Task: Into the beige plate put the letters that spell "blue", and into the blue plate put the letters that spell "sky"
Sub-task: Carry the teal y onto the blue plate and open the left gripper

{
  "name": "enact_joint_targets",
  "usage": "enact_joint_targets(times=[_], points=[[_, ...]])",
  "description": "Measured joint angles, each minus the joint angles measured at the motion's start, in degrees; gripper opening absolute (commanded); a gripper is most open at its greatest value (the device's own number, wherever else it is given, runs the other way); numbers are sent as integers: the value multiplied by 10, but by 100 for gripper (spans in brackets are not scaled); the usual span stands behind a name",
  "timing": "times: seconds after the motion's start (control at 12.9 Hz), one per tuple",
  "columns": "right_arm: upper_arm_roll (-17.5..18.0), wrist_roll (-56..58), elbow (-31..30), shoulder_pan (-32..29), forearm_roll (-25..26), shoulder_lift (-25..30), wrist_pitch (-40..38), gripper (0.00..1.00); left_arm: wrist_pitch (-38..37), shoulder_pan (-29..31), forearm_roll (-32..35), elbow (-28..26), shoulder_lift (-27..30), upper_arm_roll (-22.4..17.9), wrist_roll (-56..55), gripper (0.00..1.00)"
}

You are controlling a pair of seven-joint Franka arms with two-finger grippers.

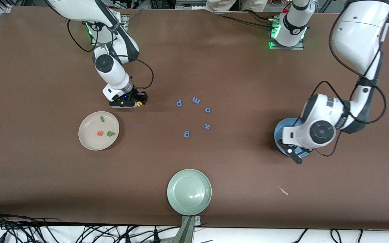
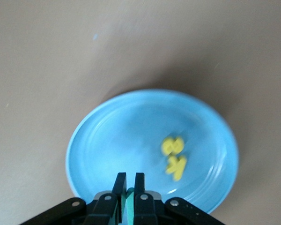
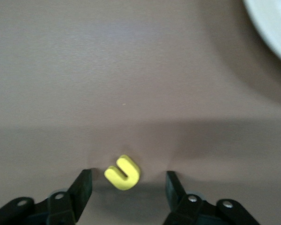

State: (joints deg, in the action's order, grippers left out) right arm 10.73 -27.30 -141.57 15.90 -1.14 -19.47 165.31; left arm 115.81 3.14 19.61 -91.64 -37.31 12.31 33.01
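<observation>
Over the blue plate [image 2: 131,136], my left gripper [image 2: 129,180] is shut on the teal y [image 2: 130,202]. A yellow s [image 2: 172,146] and a yellow k [image 2: 176,165] lie in that plate. In the front view the left gripper [image 1: 297,160] covers much of the blue plate [image 1: 281,130]. My right gripper [image 3: 129,180] is open and low at the table, with the yellow u [image 3: 123,172] lying between its fingers, untouched. The beige plate [image 1: 89,136] holds the green l [image 1: 102,118], orange e [image 1: 100,133] and green b [image 1: 110,133]. The u [image 1: 139,104] lies on the table a little farther from the front camera than the beige plate.
Blue letters p [image 1: 179,103], m [image 1: 196,100], o [image 1: 208,109], x [image 1: 207,127] and g [image 1: 186,134] lie mid-table. A pale green plate [image 1: 189,192] sits at the table's near edge. A small white scrap [image 1: 284,191] lies nearer the camera than the blue plate.
</observation>
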Motion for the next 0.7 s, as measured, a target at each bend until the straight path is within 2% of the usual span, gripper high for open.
enact_joint_targets(times=[0.31, 0.39, 0.62, 0.7], points=[[6, -1, 0, 0, 1, -5, 11, 42, -2, -5, 0, 3, 6, 16, 11, 100], [7, -1, 0, 0, 1, -4, 12, 36, -12, -7, 0, 6, 17, 24, 11, 100], [11, -1, 1, 1, 6, -2, 14, 16, -85, -8, -11, 19, 80, 50, -8, 100], [11, 0, 1, 1, 8, -2, 14, 15, -107, -8, -33, 21, 108, 53, -19, 100]])
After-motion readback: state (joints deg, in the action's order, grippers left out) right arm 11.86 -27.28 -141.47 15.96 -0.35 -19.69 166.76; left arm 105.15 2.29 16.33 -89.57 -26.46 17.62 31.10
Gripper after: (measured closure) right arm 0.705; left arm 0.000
